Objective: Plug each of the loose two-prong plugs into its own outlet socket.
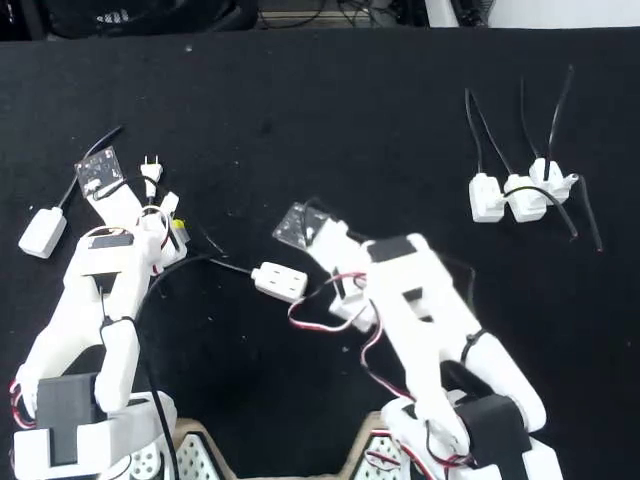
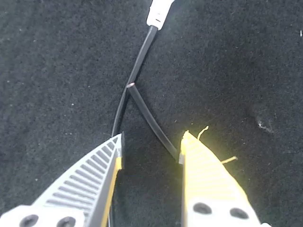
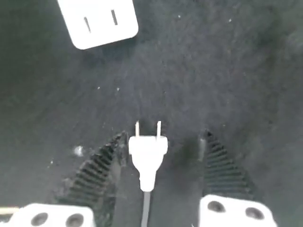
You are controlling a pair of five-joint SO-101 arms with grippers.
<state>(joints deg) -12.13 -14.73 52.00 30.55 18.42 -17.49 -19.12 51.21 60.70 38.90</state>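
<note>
starting at the far left, a white boxy outlet block (image 1: 40,232) is lying on the black cloth table (image 1: 350,110), and i can't tell if anything is plugged into it. near it the left gripper (image 2: 151,137) is hanging low with its fingers spread apart, gripping nothing. it's straddling a thin black cable (image 2: 141,54) that's running up to a small white two-prong plug (image 1: 150,170). my guess is it's lining up on the cord because the plug body is lying just past its tips.

moving to the middle, a white rectangular outlet socket (image 1: 280,281) is sitting near the right gripper (image 3: 164,137), its two slots showing. that gripper is gaping open too. a second white two-prong plug (image 3: 147,151) is lying between its fingers with the prongs pointing toward the socket. there's a gap showing on one side, so it isn't clamping yet. it isn't lined up for a straight push.

far right, a cluster of white plastic plug-and-socket pieces (image 1: 525,195) is sitting well apart from both arms. they're probably already mated, but i can't be sure.
</note>
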